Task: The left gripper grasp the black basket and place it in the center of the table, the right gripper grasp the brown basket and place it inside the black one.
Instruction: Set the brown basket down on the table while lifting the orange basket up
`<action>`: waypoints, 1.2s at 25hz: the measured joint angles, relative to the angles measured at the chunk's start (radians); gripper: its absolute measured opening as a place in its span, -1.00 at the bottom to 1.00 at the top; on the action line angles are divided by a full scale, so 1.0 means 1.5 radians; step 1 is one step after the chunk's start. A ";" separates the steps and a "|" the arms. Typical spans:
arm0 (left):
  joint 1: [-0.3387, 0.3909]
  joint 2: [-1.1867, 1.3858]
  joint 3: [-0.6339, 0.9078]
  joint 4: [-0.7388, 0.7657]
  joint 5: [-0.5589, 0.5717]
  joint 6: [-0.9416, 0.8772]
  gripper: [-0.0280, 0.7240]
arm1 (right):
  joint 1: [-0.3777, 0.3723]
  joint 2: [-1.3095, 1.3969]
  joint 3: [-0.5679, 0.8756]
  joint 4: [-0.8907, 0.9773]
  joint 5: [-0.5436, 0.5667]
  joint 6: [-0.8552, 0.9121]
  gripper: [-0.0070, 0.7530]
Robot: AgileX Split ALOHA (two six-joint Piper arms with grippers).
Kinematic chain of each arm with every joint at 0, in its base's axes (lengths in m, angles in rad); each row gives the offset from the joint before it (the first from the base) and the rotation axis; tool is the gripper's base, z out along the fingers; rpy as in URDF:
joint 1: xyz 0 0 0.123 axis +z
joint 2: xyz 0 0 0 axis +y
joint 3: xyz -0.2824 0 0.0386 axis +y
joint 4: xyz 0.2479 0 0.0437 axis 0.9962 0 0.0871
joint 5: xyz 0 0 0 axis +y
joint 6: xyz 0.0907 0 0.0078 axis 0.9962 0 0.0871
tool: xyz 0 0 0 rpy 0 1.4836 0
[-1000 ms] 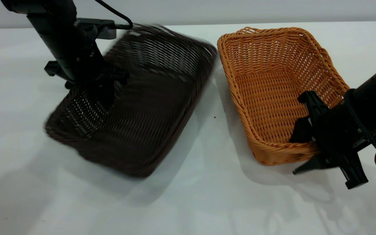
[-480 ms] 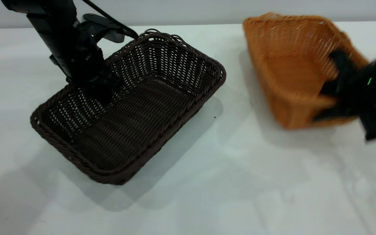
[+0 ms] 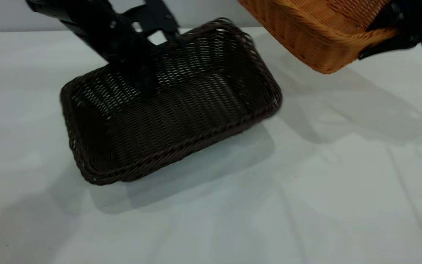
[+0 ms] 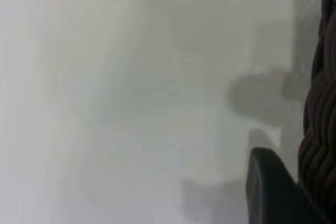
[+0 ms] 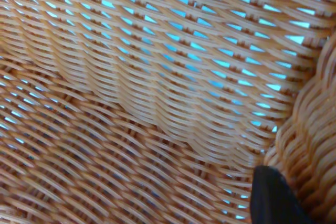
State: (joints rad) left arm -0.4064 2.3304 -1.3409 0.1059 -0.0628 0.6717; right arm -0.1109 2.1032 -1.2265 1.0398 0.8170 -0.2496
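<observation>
While the left gripper (image 3: 148, 79) pinched the far long wall of the black basket (image 3: 170, 121) from above, one finger inside and one outside the braided rim, that basket sat tilted near the middle of the table (image 3: 233, 220); whether its whole base touched the white top could not be told; the left wrist view showed a black finger (image 4: 273, 192) pressed against the dark braid with bare table beyond. Outward and to the right, the right gripper (image 3: 398, 31) clamped the near short rim of the brown basket (image 3: 317, 33), which hung clear of the table, up and well to the right of the dark one, its shadow falling on the white top below; the right wrist view was filled with orange weave and one finger (image 5: 273, 198) tight at the rim.

By my judgement the first half was nearly done: the dark basket was about central but not released; the second half was under way, the tan basket lifted but yet to be carried over and lowered inside.
</observation>
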 joint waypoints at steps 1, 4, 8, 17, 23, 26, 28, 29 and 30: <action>-0.009 0.002 0.000 0.035 -0.016 0.000 -0.45 | 0.000 0.000 -0.023 -0.023 0.013 0.013 -0.66; -0.041 0.014 0.000 0.157 -0.064 -0.003 -0.45 | 0.000 0.000 -0.085 -0.049 0.044 0.030 -0.66; -0.078 0.031 0.000 0.276 -0.097 -0.022 -0.45 | 0.000 0.000 -0.142 -0.051 0.085 0.034 -0.66; -0.085 0.042 -0.001 0.303 -0.121 -0.037 -0.45 | 0.000 0.000 -0.150 -0.056 0.114 0.036 -0.66; -0.085 0.042 -0.001 0.307 -0.125 -0.043 -0.37 | -0.006 0.000 -0.155 -0.057 0.119 0.036 -0.66; -0.084 0.044 -0.001 0.308 -0.138 -0.044 -0.22 | -0.013 0.000 -0.162 -0.057 0.120 0.036 -0.66; -0.084 0.049 -0.001 0.308 -0.160 -0.049 -0.07 | -0.016 0.000 -0.167 -0.057 0.121 0.036 -0.66; -0.084 0.052 -0.001 0.305 -0.176 -0.051 0.00 | -0.018 0.000 -0.171 -0.059 0.123 0.036 -0.66; -0.084 0.054 -0.001 0.301 -0.188 -0.053 0.06 | -0.018 0.000 -0.176 -0.060 0.124 0.036 -0.66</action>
State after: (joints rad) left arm -0.5329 2.4111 -1.3418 0.5575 -0.3444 0.5924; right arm -0.1374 2.1032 -1.4898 0.9502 1.0036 -0.1962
